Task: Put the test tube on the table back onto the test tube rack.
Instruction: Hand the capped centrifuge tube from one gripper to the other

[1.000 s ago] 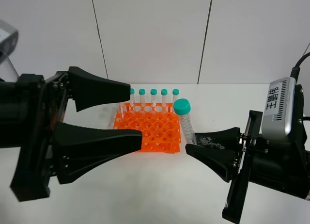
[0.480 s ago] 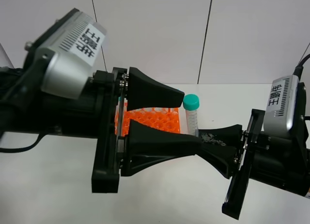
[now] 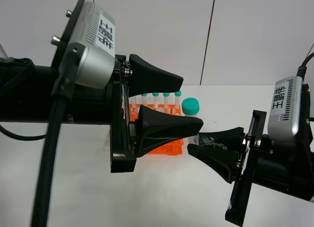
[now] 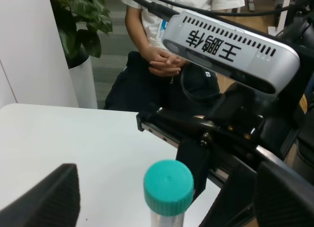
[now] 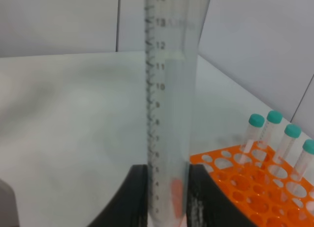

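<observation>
My right gripper [image 3: 194,141] is shut on the test tube [image 3: 190,107] near its lower end and holds it upright just right of the orange test tube rack [image 3: 164,144]. In the right wrist view the clear graduated tube [image 5: 169,114] stands between the fingers [image 5: 131,197]. My left gripper [image 3: 192,103] is open, with its jaws on either side of the tube's teal cap without touching it. The left wrist view shows the cap [image 4: 168,186] between my open fingers [image 4: 46,202].
Several teal-capped tubes [image 3: 156,96] stand in the rack's back row; they also show in the right wrist view [image 5: 274,133] above the rack [image 5: 245,185]. The white table [image 3: 162,192] stretches out in front. A seated person [image 4: 171,55] and a plant [image 4: 81,25] are beyond the table.
My left arm has swung in from the left, so its open jaws now straddle the tube's cap. The right gripper with the tube has barely moved.
</observation>
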Controlling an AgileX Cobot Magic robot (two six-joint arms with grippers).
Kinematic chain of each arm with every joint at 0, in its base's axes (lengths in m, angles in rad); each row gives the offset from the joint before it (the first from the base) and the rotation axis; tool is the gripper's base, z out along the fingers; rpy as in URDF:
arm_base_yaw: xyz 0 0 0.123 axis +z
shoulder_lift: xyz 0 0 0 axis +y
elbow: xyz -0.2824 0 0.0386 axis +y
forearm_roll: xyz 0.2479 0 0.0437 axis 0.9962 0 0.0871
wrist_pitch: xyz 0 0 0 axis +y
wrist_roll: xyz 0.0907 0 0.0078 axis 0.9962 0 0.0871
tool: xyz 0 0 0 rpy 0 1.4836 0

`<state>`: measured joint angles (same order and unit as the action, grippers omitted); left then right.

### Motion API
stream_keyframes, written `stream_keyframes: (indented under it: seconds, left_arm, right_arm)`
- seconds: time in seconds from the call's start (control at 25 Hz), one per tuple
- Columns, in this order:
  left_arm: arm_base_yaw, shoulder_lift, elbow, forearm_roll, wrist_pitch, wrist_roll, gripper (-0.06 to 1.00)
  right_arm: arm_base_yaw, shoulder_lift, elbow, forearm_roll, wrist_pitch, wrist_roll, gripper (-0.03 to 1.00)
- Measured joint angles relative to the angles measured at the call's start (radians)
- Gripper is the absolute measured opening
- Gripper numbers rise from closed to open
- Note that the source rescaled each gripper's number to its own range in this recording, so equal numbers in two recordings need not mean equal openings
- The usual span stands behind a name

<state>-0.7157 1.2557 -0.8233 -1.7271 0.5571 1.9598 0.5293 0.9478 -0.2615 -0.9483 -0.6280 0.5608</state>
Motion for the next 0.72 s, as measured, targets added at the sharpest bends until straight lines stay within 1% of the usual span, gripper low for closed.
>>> stream_keyframes:
  seconds: [0.32,0.56,0.72]
  left_arm:
    - [0.000,0.075,-0.067,0.000,0.038,-0.016,0.72]
    - [0.000,0.084,-0.071,0.000,0.036,-0.018,0.72]
    - [0.000,0.084,-0.071,0.000,0.035,-0.018,0.70]
  right_arm:
    - [0.000,0.000,0.000,0.020,0.000,-0.030,0.02]
    - [0.000,0.000,0.000,0.025,0.000,-0.031,0.02]
    - [0.000,0.000,0.000,0.047,-0.002,-0.039,0.02]
